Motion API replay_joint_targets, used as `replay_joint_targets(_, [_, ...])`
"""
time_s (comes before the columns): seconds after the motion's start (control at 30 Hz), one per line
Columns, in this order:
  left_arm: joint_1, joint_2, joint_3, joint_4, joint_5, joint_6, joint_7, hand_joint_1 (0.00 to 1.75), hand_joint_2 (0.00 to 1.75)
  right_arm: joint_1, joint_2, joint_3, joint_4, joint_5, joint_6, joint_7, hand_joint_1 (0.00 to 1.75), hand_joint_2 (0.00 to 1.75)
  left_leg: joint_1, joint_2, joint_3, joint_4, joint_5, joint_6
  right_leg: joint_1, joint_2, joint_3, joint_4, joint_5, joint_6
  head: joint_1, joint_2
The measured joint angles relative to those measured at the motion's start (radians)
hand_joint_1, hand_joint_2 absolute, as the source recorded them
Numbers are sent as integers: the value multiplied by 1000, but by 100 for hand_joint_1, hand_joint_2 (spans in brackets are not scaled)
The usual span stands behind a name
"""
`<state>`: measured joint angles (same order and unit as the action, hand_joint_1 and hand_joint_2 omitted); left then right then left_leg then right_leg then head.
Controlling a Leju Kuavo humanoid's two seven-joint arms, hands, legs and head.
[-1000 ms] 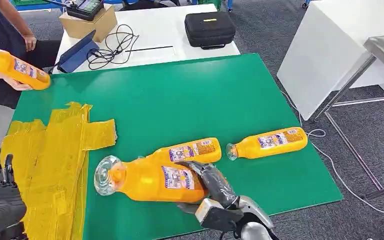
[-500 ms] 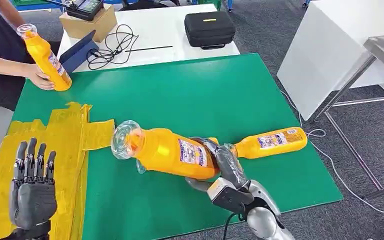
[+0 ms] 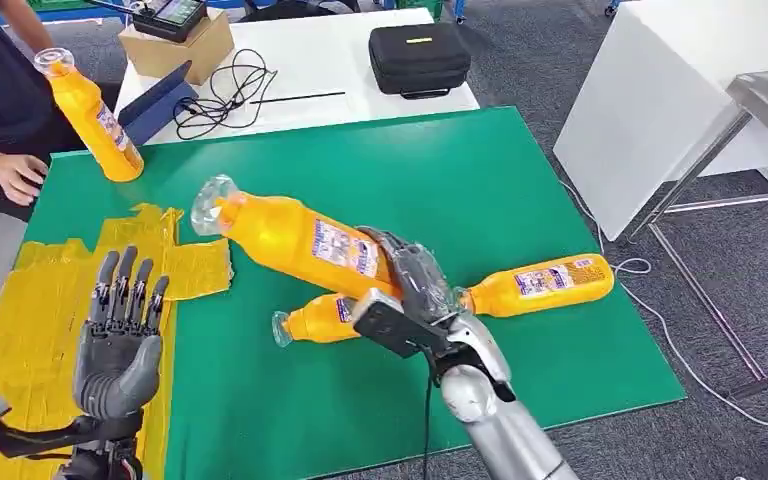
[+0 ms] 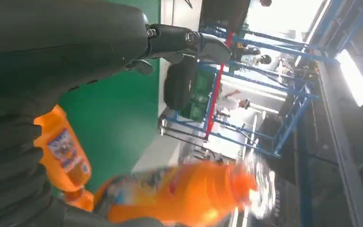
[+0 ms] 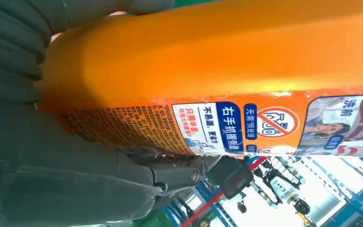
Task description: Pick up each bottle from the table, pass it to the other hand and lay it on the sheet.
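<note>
Held: large orange plastic bottle (image 3: pixel 295 240) with clear cap and printed label, gripped at its base by the right robot hand (image 3: pixel 412 285), raised above the green worktop (image 3: pixel 440 170), cap aimed toward the yellow sheet (image 3: pixel 50 300); higher and further left than half a second ago. Left robot hand (image 3: pixel 115 345): empty, fingers spread, risen over the sheet. On the worktop: two smaller orange bottles lying flat (image 3: pixel 325 318) (image 3: pixel 540 285); a fourth (image 3: pixel 90 115) standing upright, released by the person's hand (image 3: pixel 20 175).

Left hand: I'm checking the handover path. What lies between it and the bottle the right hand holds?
In the head view, only the yellow sheet's edge and bare green mat lie between the left hand and the held bottle.
</note>
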<state>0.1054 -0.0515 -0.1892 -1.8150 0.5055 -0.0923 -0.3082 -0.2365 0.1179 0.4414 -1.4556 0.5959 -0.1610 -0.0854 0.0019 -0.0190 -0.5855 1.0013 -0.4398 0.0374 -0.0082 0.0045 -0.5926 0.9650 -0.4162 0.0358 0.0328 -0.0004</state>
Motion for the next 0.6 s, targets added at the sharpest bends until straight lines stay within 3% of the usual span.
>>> replay_joint_targets(0.4, [-95, -20, -22, 64, 30, 9, 21, 0, 175, -184, 107, 74, 188, 33, -15, 57, 175, 175, 0, -1, -2, 0, 0, 0, 0, 0, -2, 0, 0, 0, 0, 0])
replay_joint_targets(0.6, [-125, -33, -23, 84, 40, 28, 24, 0, 175, -213, 165, 153, 227, 58, -6, 69, 175, 175, 1, 0, -2, 0, 0, 0, 0, 0, -2, 1, 0, 0, 0, 0])
